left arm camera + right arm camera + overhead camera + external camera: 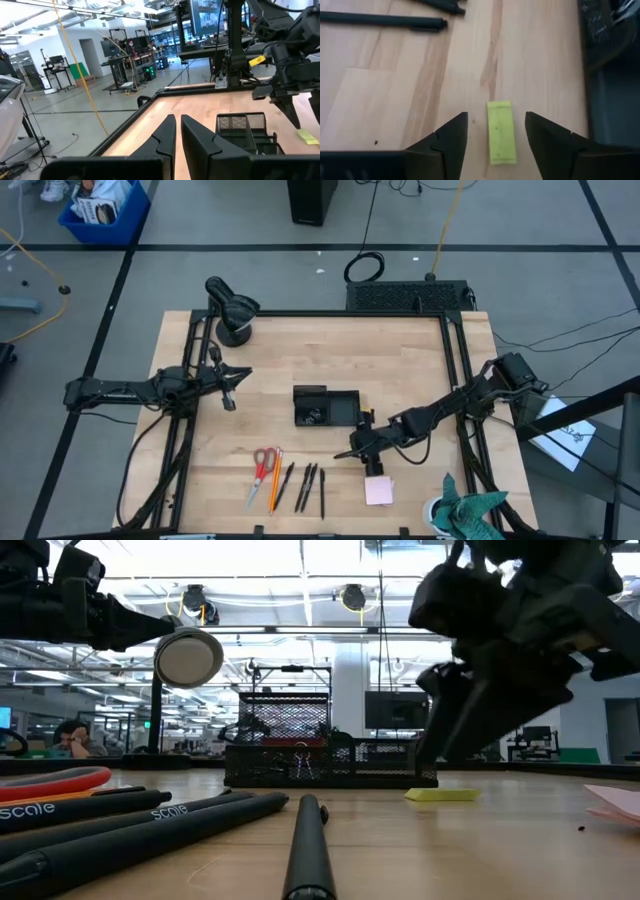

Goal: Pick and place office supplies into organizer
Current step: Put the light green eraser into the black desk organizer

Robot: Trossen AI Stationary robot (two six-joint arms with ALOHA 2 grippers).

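The small yellow piece (501,132) lies flat on the wood just in front of the black mesh organizer (325,406). My right gripper (496,116) hovers open over it, one finger on each side, without touching it. Near the front edge lie the red-handled scissors (262,465), the orange pencil (275,479) and thin black pens (308,486). The pink sticky-note pad (379,491) rests flat to their right. Small clips (300,762) sit inside the organizer. My left gripper (231,391) waits shut, raised over the table's left part.
A round black dome-shaped device (235,314) stands at the far left corner. The teal-green plant stands in a white pot at the near right corner. Black frame rails (455,370) run along the table's sides. Bare wood lies between the organizer and the pens.
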